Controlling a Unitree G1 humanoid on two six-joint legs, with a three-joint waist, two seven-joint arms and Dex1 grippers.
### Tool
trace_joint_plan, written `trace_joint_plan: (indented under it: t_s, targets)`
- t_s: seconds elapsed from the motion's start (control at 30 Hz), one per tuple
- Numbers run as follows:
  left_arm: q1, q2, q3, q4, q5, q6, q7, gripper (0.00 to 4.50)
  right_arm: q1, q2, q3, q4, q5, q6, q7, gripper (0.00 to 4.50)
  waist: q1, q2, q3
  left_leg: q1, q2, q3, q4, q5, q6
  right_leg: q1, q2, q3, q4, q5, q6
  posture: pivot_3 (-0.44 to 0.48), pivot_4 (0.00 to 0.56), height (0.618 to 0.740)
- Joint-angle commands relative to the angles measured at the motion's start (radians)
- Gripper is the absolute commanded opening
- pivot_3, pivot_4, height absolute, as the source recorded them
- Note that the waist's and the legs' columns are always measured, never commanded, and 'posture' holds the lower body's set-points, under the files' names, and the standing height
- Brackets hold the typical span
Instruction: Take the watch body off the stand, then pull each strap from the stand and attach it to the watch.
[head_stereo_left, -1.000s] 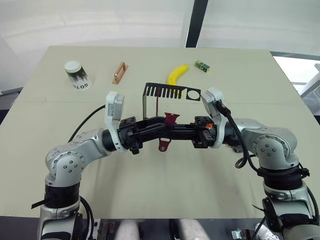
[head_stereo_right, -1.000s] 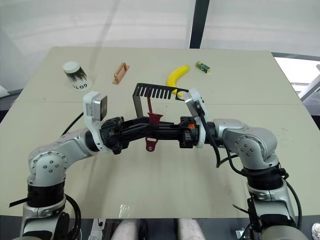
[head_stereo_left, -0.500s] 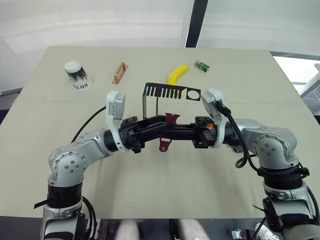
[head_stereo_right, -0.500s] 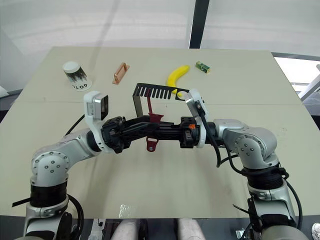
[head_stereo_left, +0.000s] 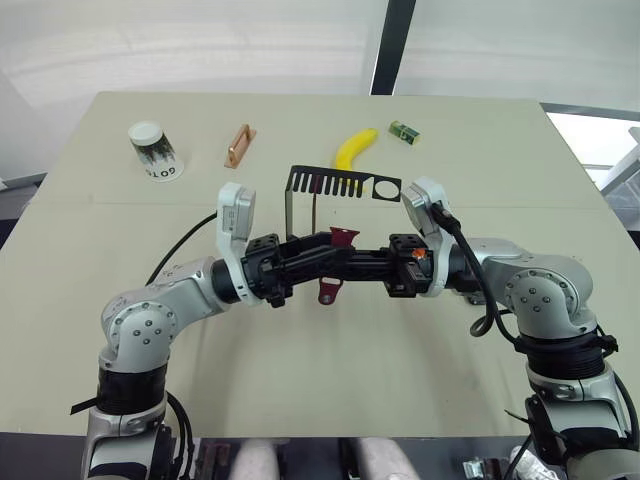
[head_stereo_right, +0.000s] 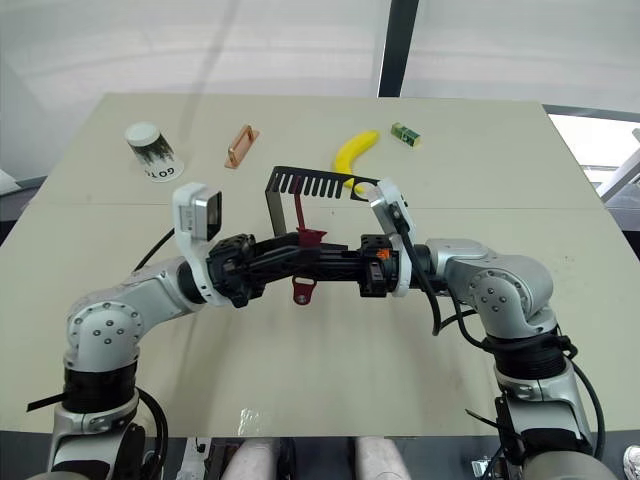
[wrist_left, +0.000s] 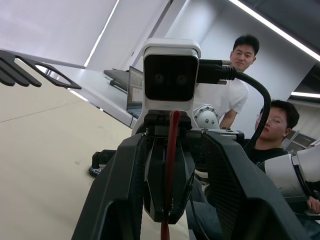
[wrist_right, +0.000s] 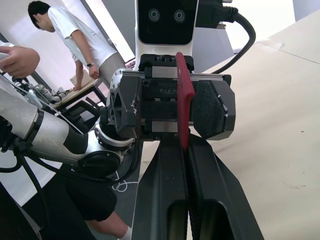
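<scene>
The black stand (head_stereo_left: 340, 183) is upright mid-table, and one thin dark red strap (head_stereo_left: 316, 212) hangs from its slotted shelf. My two grippers meet tip to tip just in front of it. The right gripper (wrist_right: 184, 142) is shut on a second dark red strap (head_stereo_left: 343, 237). That strap's wide end sticks up above the fingers and its looped end (head_stereo_left: 328, 292) hangs below. The left gripper (head_stereo_left: 325, 262) is open, its fingers (wrist_left: 120, 200) either side of the right fingertips and the strap. The watch body is hidden.
A paper cup (head_stereo_left: 154, 150), a copper-coloured handle (head_stereo_left: 239, 145), a banana (head_stereo_left: 354, 148) and a small green block (head_stereo_left: 403, 130) lie along the far half of the table. People (wrist_left: 240, 65) are beyond the table edges in the wrist views.
The left arm has slid a little to the right, bringing its open fingers closer around the right gripper's tips and the strap. The right arm and stand have stayed still.
</scene>
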Motion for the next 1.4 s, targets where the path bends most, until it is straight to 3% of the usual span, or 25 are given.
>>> trace_joint_plan:
  t_s: [0.03, 0.27, 0.4, 1.4]
  targets:
    - [-0.015, -0.002, 0.004, -0.010, -0.013, -0.019, -0.010, 1.92, -0.005, -0.005, -0.002, -0.030, 0.010, -0.008, 0.032, 0.00, 0.000, 0.000, 0.000, 0.000, 0.000, 0.000, 0.000, 0.000, 0.000, 0.000, 0.000, 0.000, 0.000, 0.000, 0.000, 0.000, 0.150, 0.740]
    - [-0.014, 0.002, 0.006, -0.008, -0.016, -0.021, -0.017, 1.92, -0.003, -0.007, 0.000, -0.033, 0.004, -0.009, 0.037, 0.00, 0.000, 0.000, 0.000, 0.000, 0.000, 0.000, 0.000, 0.000, 0.000, 0.000, 0.000, 0.000, 0.000, 0.000, 0.000, 0.000, 0.150, 0.740]
    - [-0.012, 0.002, -0.003, -0.013, -0.010, -0.022, -0.023, 0.61, -0.002, -0.010, 0.002, -0.034, 0.002, -0.009, 0.040, 0.00, 0.000, 0.000, 0.000, 0.000, 0.000, 0.000, 0.000, 0.000, 0.000, 0.000, 0.000, 0.000, 0.000, 0.000, 0.000, 0.000, 0.150, 0.740]
    - [-0.027, -0.003, -0.019, -0.017, -0.015, -0.024, -0.014, 0.61, -0.004, -0.018, -0.012, -0.020, 0.006, -0.004, 0.047, 0.00, 0.000, 0.000, 0.000, 0.000, 0.000, 0.000, 0.000, 0.000, 0.000, 0.000, 0.000, 0.000, -0.001, 0.000, 0.000, 0.000, 0.150, 0.740]
